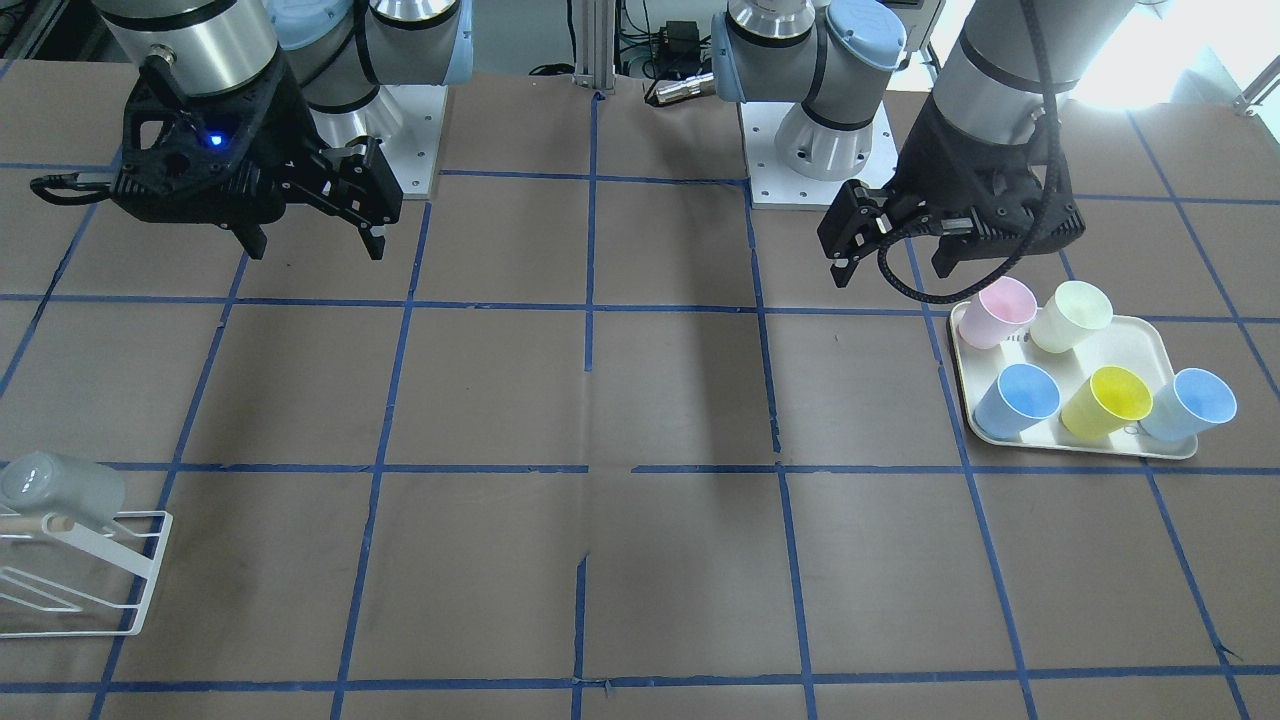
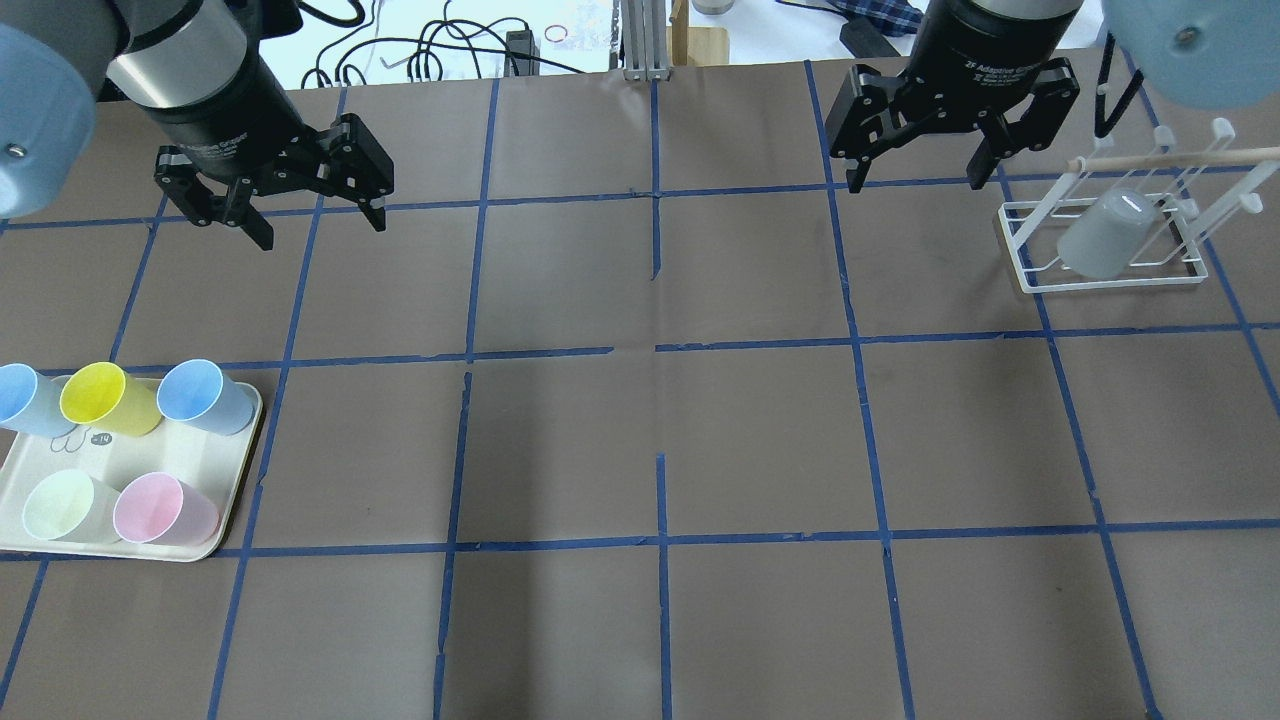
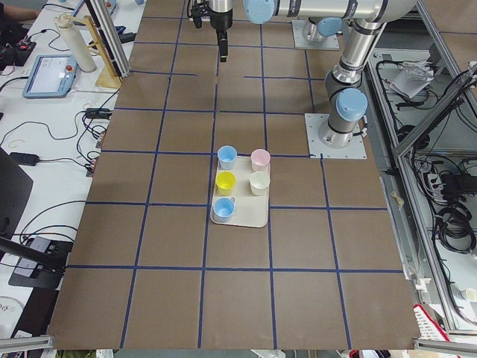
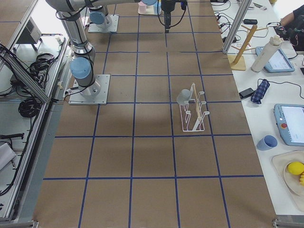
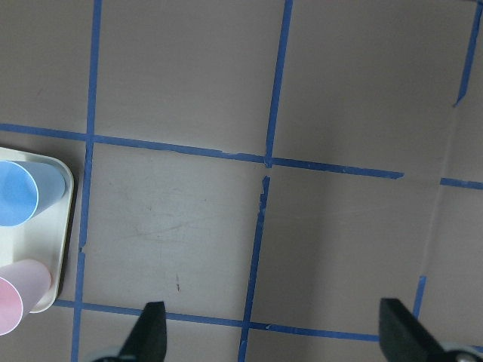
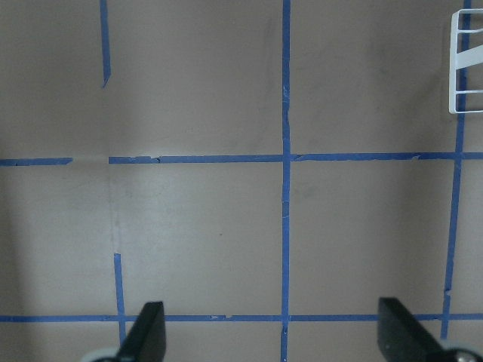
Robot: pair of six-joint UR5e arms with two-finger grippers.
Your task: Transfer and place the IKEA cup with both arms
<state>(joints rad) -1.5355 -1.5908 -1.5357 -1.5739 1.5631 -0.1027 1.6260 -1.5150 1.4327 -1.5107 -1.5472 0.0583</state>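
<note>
Both arms hovered above the desk, the jaws of the right arm (image 2: 985,60) and the left arm (image 2: 215,100) spread wide and empty. The grey cup (image 2: 1105,238) hung tilted on a wire rack (image 2: 1012,247), below and outward of the right jaws. A tray (image 2: 160,455) of pastel cups lay outward of the left jaws. A skewed pull could drag the light rack; the tapered cup might slip mid-handover.

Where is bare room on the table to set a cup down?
The wide middle of the table, between the tray and the rack, is bare. The tray is crowded with five cups; the rack holds the grey cup.
</note>
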